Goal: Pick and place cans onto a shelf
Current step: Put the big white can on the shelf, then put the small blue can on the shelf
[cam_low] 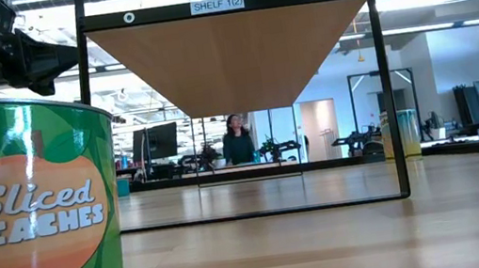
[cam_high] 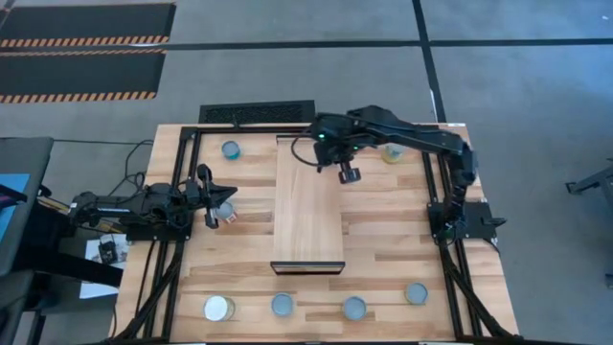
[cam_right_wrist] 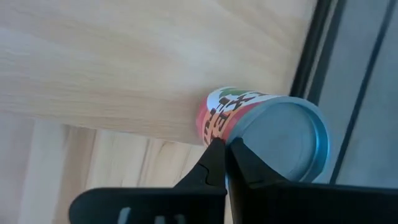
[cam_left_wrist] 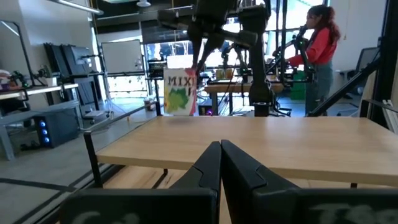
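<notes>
The high view is looking straight down on the whole table (cam_high: 383,259). The low view is sitting at tabletop level, hard against a peaches can (cam_low: 26,204), facing under the shelf (cam_low: 228,55). The left wrist view is looking level across the shelf (cam_left_wrist: 261,146); the right is looking steeply down, close on a can (cam_right_wrist: 267,134).

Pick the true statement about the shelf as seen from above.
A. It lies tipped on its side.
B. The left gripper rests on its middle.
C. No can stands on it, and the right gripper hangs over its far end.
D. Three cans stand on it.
C: in the high view the shelf shows only bare wood, and the right gripper hangs shut over its far end, pinching a can by the rim.
</notes>
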Robot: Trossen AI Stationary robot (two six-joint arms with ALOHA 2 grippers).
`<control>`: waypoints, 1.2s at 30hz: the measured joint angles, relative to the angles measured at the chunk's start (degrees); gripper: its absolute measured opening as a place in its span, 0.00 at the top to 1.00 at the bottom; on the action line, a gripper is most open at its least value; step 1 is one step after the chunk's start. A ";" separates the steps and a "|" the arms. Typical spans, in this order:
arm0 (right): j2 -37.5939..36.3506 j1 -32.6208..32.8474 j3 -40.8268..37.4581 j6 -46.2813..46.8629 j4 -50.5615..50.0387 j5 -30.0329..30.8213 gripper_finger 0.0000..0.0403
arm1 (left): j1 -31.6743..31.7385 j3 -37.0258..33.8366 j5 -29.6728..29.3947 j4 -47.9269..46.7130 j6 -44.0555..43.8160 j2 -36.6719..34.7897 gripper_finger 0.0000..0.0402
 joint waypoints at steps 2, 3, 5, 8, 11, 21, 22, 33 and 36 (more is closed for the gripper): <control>1.50 -0.32 0.86 -0.15 -0.95 0.00 0.98 | 0.00 0.00 0.00 -0.01 0.00 0.00 1.00; 2.00 -0.32 0.93 -0.15 -1.11 0.01 0.98 | 0.00 0.00 0.00 -0.02 0.00 0.01 1.00; 2.39 -0.58 1.12 -0.42 -1.10 0.05 0.98 | 0.00 0.00 0.00 -0.04 -0.02 0.02 1.00; 2.41 -0.93 1.12 -0.89 -0.48 0.01 0.98 | 0.00 -0.01 0.02 -0.07 -0.93 0.01 1.00; 2.46 -1.04 1.08 -0.85 0.63 0.00 0.97 | 0.00 -0.01 0.04 -0.36 -1.73 0.02 1.00; 2.24 -1.04 1.06 0.48 1.75 0.09 0.83 | 0.00 -0.02 0.04 -0.35 -2.49 0.02 1.00; 2.24 -1.04 1.06 0.48 2.05 0.09 0.83 | 0.00 -0.02 0.04 -0.35 -2.49 0.02 1.00; 2.19 -0.20 1.03 0.45 6.48 5.41 0.77 | 0.00 0.00 0.04 -0.31 -2.49 -0.01 1.00; 2.19 0.87 2.00 0.34 5.69 7.18 0.76 | 0.00 -0.02 0.04 -0.28 -2.06 0.02 1.00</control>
